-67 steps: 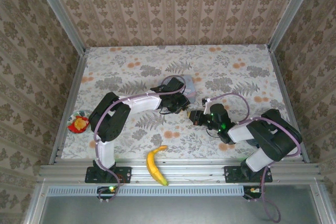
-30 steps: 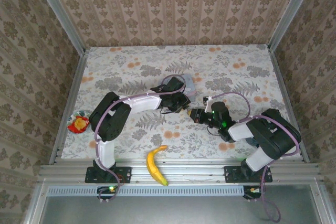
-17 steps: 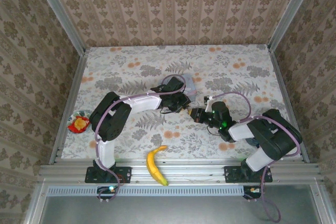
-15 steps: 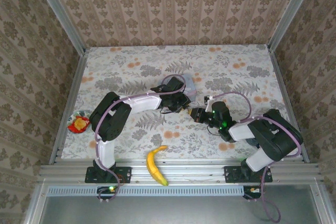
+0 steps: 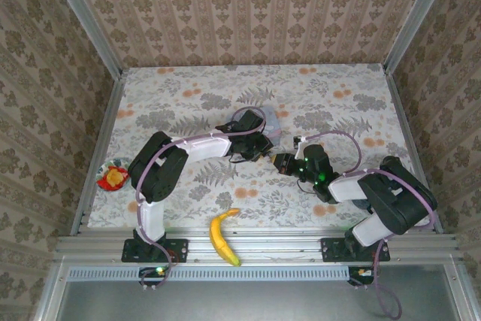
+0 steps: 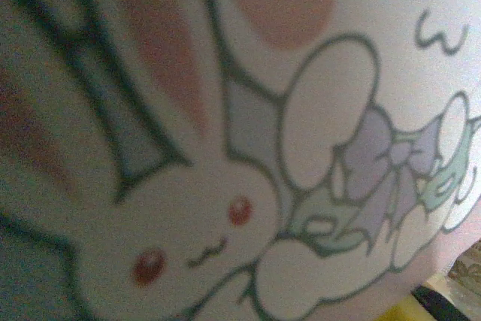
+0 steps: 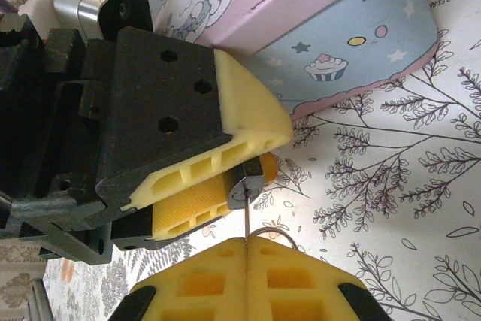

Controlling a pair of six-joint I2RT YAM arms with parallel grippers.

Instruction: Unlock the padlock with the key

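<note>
In the right wrist view my left gripper [image 7: 259, 165] reaches in from the left, its yellow pads shut on the small dark padlock [image 7: 241, 192]. The padlock's silvery keyhole face points toward my right gripper [image 7: 246, 249]. My right gripper is at the bottom edge, shut on the slim key [image 7: 246, 219]. The key shows edge-on as a thin blade, its tip touching the keyhole. A wire ring [image 7: 272, 234] curls out beside the fingers. From above, the left gripper [image 5: 264, 154] and right gripper [image 5: 282, 162] meet tip to tip at mid-table.
A pale blue and pink cartoon tin [image 7: 331, 28] lies just behind the left gripper, its bunny lid [image 6: 240, 148] close to the left wrist camera. A banana [image 5: 222, 237] lies at the near edge. A red item [image 5: 113, 177] sits at the left rail.
The right gripper has crept slightly up and toward the left gripper with the key. The left arm has stayed still.
</note>
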